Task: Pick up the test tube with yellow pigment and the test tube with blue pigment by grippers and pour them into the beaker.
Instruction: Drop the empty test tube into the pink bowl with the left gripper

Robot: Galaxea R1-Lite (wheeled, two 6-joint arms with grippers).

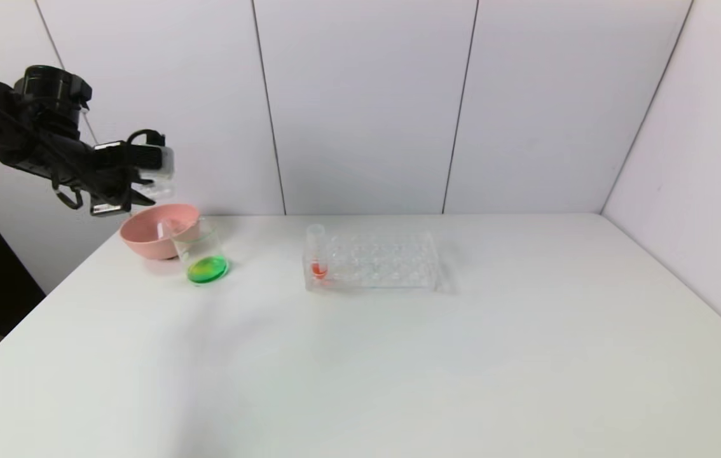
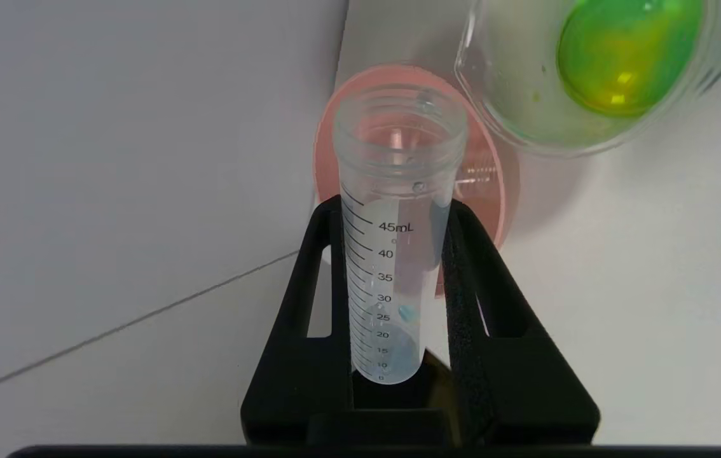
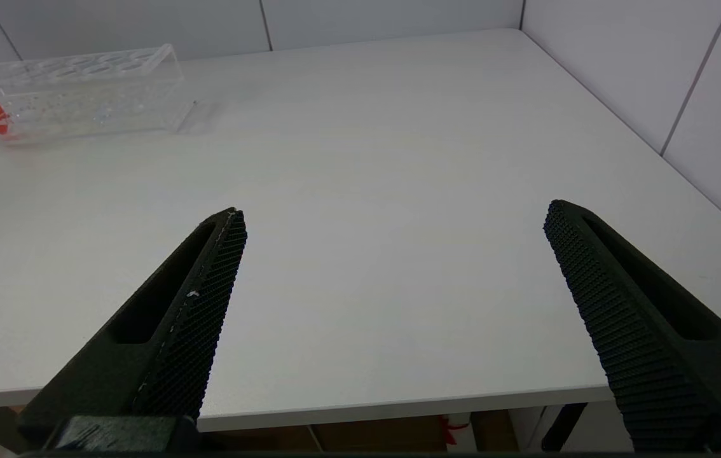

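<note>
My left gripper hangs above the pink bowl at the table's far left, shut on the test tube with blue pigment. That graduated clear tube holds only blue drops and a faint blue film near its round bottom, and its open mouth points over the bowl. The beaker stands right beside the bowl with green liquid in its bottom. No tube with yellow pigment is in view. In the right wrist view my right gripper is open with nothing between its fingers, above the table's near edge.
A clear tube rack stands mid-table with one red-liquid tube at its left end. A clear tube-like thing lies inside the pink bowl. White wall panels close the back and the right side.
</note>
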